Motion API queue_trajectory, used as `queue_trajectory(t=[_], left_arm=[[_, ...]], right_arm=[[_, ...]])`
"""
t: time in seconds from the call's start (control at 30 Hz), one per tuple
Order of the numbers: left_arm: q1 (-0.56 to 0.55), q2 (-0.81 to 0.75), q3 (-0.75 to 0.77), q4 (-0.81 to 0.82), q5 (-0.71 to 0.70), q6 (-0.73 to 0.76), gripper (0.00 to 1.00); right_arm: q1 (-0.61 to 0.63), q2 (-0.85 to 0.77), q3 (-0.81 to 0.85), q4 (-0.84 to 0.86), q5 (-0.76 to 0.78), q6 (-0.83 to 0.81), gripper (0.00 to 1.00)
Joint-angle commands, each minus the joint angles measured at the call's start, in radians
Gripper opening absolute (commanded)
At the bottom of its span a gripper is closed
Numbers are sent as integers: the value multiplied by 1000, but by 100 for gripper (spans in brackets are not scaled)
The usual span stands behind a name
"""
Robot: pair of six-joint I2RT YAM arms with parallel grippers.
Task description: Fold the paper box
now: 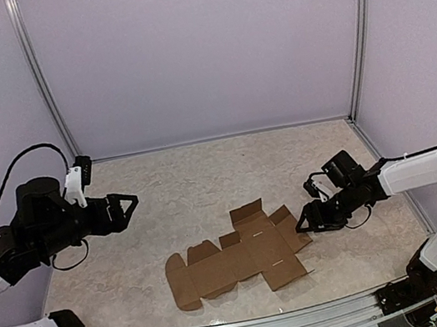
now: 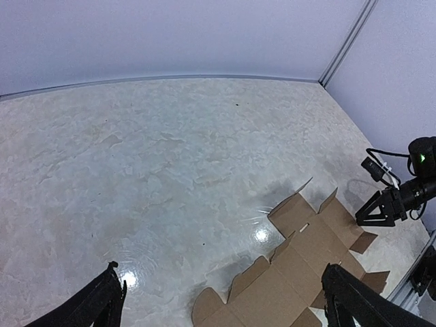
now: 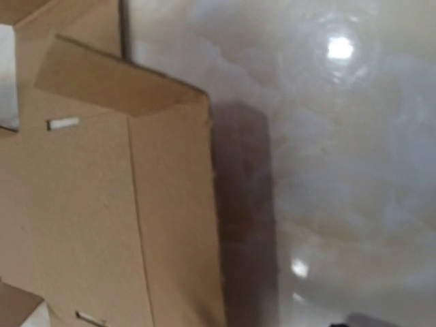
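The paper box [image 1: 244, 259] is a flat brown cross-shaped cardboard cut-out lying near the table's front middle, with a few flaps slightly raised. It also shows in the left wrist view [image 2: 300, 272] and close up in the right wrist view [image 3: 88, 204]. My left gripper [image 1: 130, 204] is open and empty, held high to the left of the box and well apart from it. My right gripper [image 1: 302, 227] is low by the box's right flap, at its edge. Its jaws look spread and hold nothing, with only a dark fingertip [image 3: 354, 321] showing in its own view.
The pale marbled table top [image 1: 197, 184] has a metal rail along the front edge [image 1: 255, 325] and upright frame posts at the back corners [image 1: 41, 76]. Purple walls close the back and sides.
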Motion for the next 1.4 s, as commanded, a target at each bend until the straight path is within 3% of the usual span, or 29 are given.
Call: queue_trajectory(t=[0.0,0.27,0.73,0.8,1.03,1.37], left_arm=[[4,-14,-24,7,4,-17,99],[3,-12,-20,-8,-4,-25,99],[1,-3,-15,-12,-18,-24,99],[1,1,-13,-11,-14,-25,99],[0,2,12,-29,-23,-14,99],[0,3,71,-79,-43,16,99]], right_arm=[[-27,50,-29,129,-93,30,66],[-42,117,-56,237,-183,49,53],[-41,110,-72,293,-243,22,10],[-42,98,-69,282,-248,11,0],[-42,25,-8,189,-234,-58,0],[-1,-43,224,-75,-145,-296,0]])
